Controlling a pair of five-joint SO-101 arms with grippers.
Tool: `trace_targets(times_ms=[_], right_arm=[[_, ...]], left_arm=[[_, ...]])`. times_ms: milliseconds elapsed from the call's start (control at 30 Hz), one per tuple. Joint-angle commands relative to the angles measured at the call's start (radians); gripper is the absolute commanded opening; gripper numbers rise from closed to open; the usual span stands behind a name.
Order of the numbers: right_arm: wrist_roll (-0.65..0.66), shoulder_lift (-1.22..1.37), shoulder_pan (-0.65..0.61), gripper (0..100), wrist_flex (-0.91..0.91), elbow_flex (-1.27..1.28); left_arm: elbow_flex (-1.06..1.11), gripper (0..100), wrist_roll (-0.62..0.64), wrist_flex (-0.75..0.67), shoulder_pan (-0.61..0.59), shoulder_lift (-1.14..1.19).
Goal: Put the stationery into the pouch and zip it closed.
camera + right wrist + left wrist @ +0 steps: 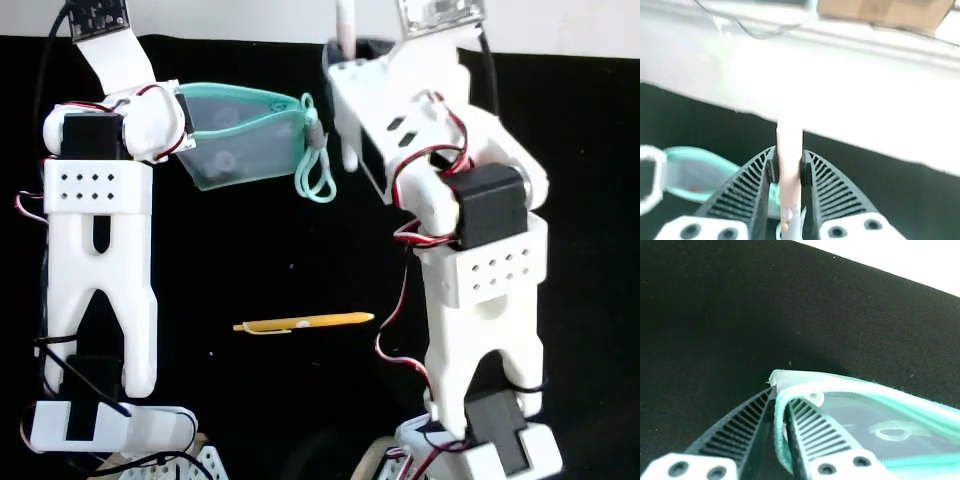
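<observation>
A translucent teal pouch point(247, 135) hangs above the black table at the back, and my left gripper point(178, 122) is shut on its left end. In the left wrist view the black ribbed fingers point(747, 426) pinch the pouch's teal edge point(785, 385). Its zip cord loops point(318, 180) dangle at the right end. My right gripper point(345, 70) is shut on a pale pink pen point(345, 25) held upright just right of the pouch; the pen point(789, 160) stands between the ribbed fingers point(758, 180). A yellow pen point(305, 322) lies on the table between the arms.
The black mat point(580, 130) covers the table and ends at a white strip point(250, 18) at the back. A cardboard box point(885, 10) and a cable sit on the ledge beyond.
</observation>
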Motion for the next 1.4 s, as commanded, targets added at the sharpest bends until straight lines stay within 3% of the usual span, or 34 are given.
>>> trace_targets(times_ms=[0,400,800,1367], right_arm=[[-0.009,0.039,-0.061,0.8,-0.001,-0.159],[0.0,0.383,-0.176,0.8,-0.021,-0.733],[-0.009,0.776,-0.209,0.8,-0.022,-1.038],[-0.072,0.909,-0.209,1.1,0.067,-1.07]], left_arm=[[0.025,1,-0.005,-0.006,-0.008,0.012],[0.025,1,-0.005,-0.006,-0.008,0.013],[0.025,1,-0.006,-0.006,-0.01,0.013],[0.025,1,-0.006,-0.008,-0.013,0.013]])
